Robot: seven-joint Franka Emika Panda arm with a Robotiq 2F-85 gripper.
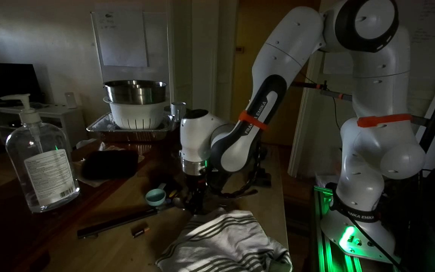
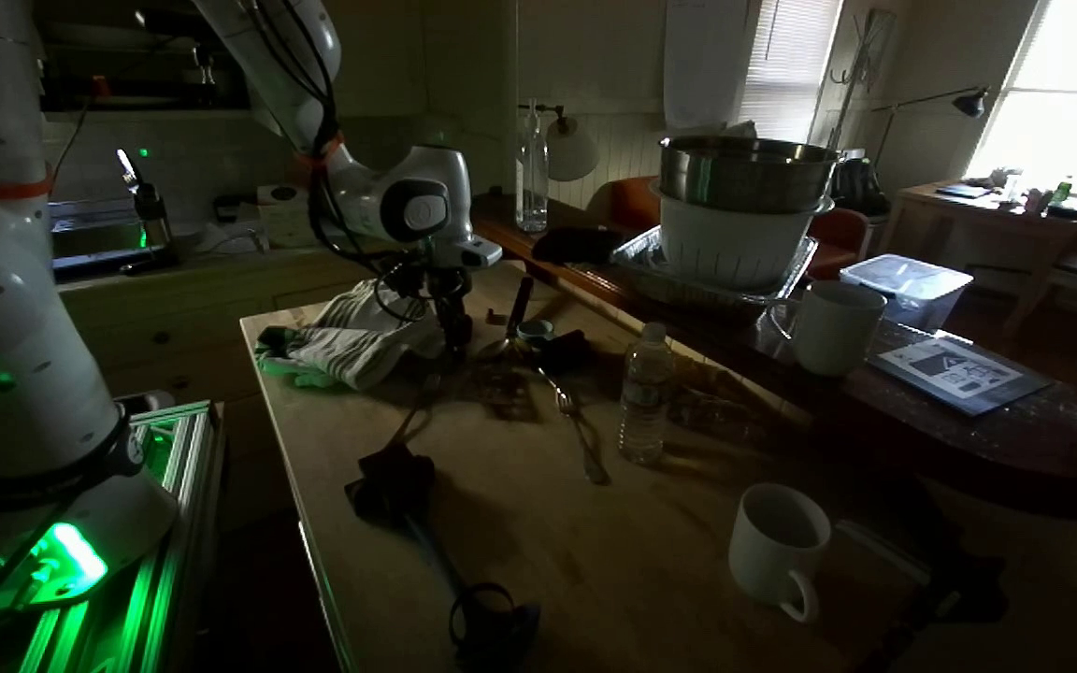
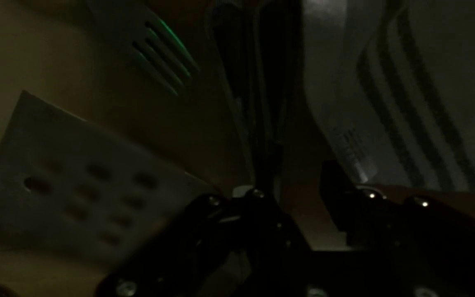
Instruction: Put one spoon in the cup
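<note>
Fingers (image 3: 338, 202) released, down low over the surface (image 2: 613, 561)!
There's a clear gap between them in the wrist view, and a pair of slim metal utensils (image 3: 231, 49) runs in behind one; touching or not, I can't tell, and it's too dark to call them spoons. Slotted spatula (image 3: 109, 186) on one side, striped towel (image 3: 447, 49) on the other, and a fork (image 3: 146, 45) with its tines angled towards the pair. And the teal-green cup (image 1: 155, 197)? Mouth up on the surface in both exterior views, near the fingers yet apart, just beside a long black handle (image 1: 117, 223).
</note>
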